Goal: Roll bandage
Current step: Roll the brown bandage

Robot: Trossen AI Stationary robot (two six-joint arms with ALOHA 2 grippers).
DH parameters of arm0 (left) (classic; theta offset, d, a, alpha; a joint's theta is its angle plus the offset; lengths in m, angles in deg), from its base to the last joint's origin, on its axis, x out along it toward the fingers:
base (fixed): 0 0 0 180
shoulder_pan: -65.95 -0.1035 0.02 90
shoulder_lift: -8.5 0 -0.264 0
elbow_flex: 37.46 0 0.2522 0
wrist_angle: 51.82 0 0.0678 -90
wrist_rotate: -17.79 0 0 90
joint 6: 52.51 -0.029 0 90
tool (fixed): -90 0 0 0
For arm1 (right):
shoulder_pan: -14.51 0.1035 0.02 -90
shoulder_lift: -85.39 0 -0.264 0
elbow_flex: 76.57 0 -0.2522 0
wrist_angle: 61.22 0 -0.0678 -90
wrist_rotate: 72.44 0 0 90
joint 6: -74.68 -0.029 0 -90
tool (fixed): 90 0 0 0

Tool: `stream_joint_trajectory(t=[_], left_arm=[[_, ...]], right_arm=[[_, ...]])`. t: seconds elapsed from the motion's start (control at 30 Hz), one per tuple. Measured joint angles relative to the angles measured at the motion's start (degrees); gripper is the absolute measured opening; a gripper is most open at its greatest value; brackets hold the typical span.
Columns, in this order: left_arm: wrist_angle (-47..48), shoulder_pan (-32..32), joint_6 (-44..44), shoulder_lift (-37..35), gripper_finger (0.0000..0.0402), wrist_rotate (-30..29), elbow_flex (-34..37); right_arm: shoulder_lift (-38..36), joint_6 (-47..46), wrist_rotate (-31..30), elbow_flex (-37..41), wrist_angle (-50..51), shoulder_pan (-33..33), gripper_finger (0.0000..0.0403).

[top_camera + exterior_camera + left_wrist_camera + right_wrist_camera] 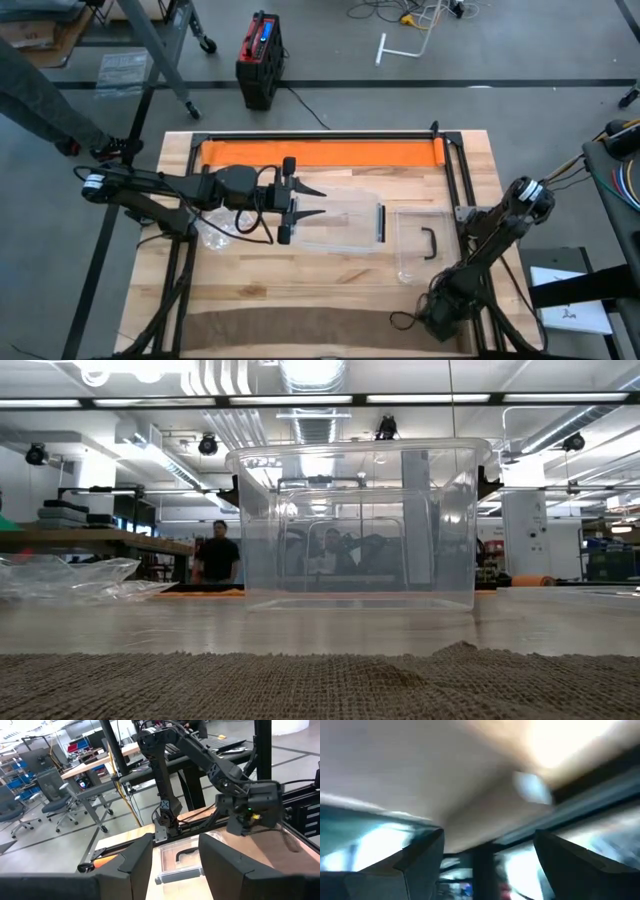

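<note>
The bandage [300,325] is a brown woven strip lying flat along the table's near edge; in the low view its coarse weave [300,685] fills the foreground. My left gripper [318,201] hangs open above the left end of a clear plastic box [345,222], pointing level toward the table's right, with nothing between its fingers [175,842]. My right gripper [428,316] is low at the table's near right, close to the bandage's right end. In its own blurred wrist view it is open [487,840] and nothing sits between the fingers.
The clear box [355,525] stands mid-table, and its lid [425,245] with a black handle lies to its right. A crumpled plastic bag [215,235] sits under the left arm. An orange roll [320,153] in a black frame runs along the far edge. People stand beyond the table.
</note>
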Motion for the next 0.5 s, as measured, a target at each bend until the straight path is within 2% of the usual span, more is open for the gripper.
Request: stream_joint_trajectory(t=[0.2,0.5], left_arm=[[0.0,0.0,0.0,0.0,0.0167,0.0,0.0],[0.3,0.0,0.0,0.0,0.0161,0.0,0.0]], right_arm=[[2.4,4.0,4.8,0.3,-0.3,-0.4,0.0288],[2.3,5.9,2.9,-0.5,-0.4,-1.7,0.0288]])
